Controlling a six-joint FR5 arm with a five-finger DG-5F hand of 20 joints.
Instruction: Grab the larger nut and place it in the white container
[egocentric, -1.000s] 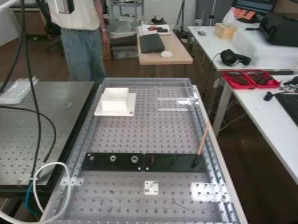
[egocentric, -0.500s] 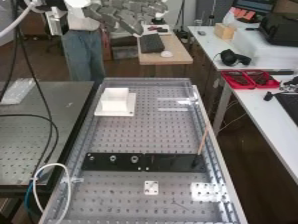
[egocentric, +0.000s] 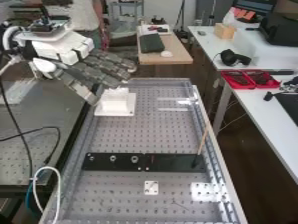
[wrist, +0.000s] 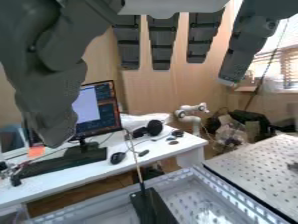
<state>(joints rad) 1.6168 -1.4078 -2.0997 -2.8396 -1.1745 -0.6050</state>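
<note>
My fingers (egocentric: 106, 65) are wide open and empty, so tbh I'd drop straight over the larger nut (egocentric: 113, 158) and pinch without bumping the bearing (egocentric: 134, 159).

And it's a white container (egocentric: 116, 106), a black bar (egocentric: 106, 165), grey bench (egocentric: 126, 135) dotted in rows, bright red trays (egocentric: 243, 87), white table (egocentric: 269, 112)!

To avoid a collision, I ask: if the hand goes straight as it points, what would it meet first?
Probably the white container, close ahead of the hand in the high view; depth is unclear.
</note>
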